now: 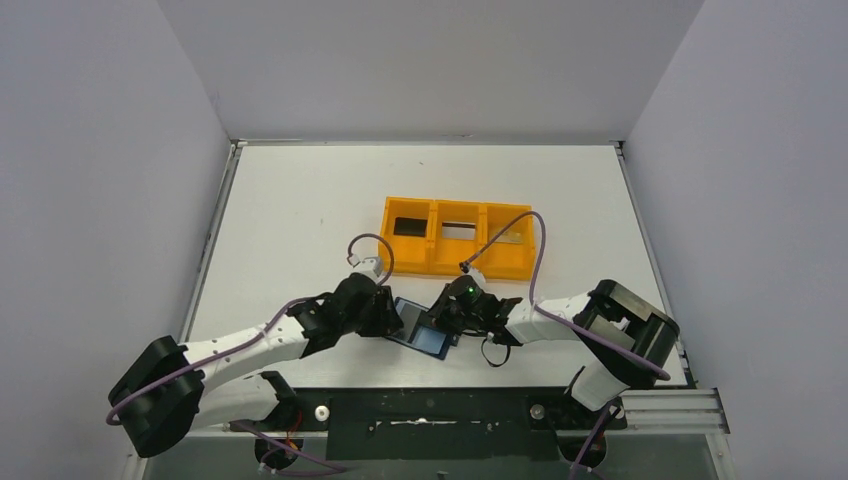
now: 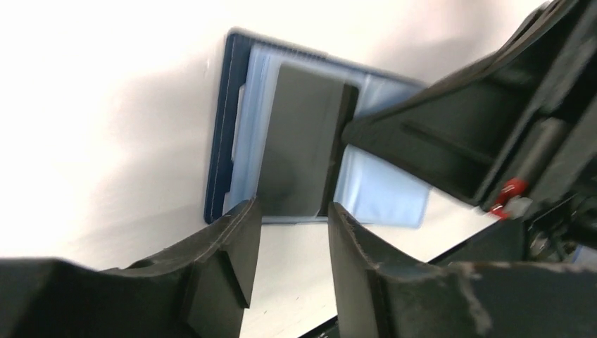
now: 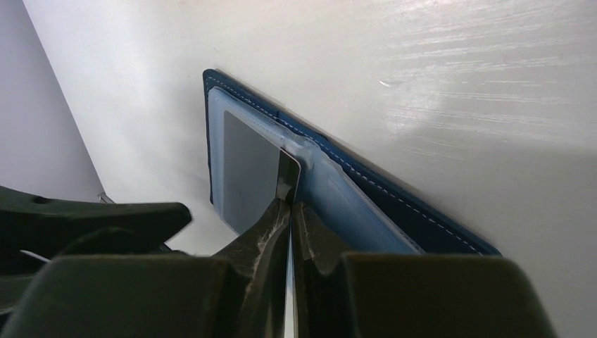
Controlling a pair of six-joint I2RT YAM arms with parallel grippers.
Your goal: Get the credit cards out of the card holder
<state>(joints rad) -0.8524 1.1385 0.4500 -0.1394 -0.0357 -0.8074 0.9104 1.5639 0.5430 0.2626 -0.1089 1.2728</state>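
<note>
The top camera looks steeply down from above and behind the arm bases, taking in the whole white table [image 1: 300,220], with the orange tray [image 1: 455,266] beyond and the card holder [image 1: 432,341] small at centre. The left wrist camera sits close behind the left gripper [image 2: 292,211], facing along its fingers; the right wrist camera peers past the right gripper [image 3: 291,205] from the opposite side, nearer still. Both wrist views share the open card holder [image 2: 220,141] [image 3: 394,204] and its dark credit card [image 2: 296,141] [image 3: 246,169].

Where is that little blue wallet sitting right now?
Top view: the card holder lies open on the table's near side, between the left end effector and the right end effector pinching its credit card, just before the orange tray.
</note>
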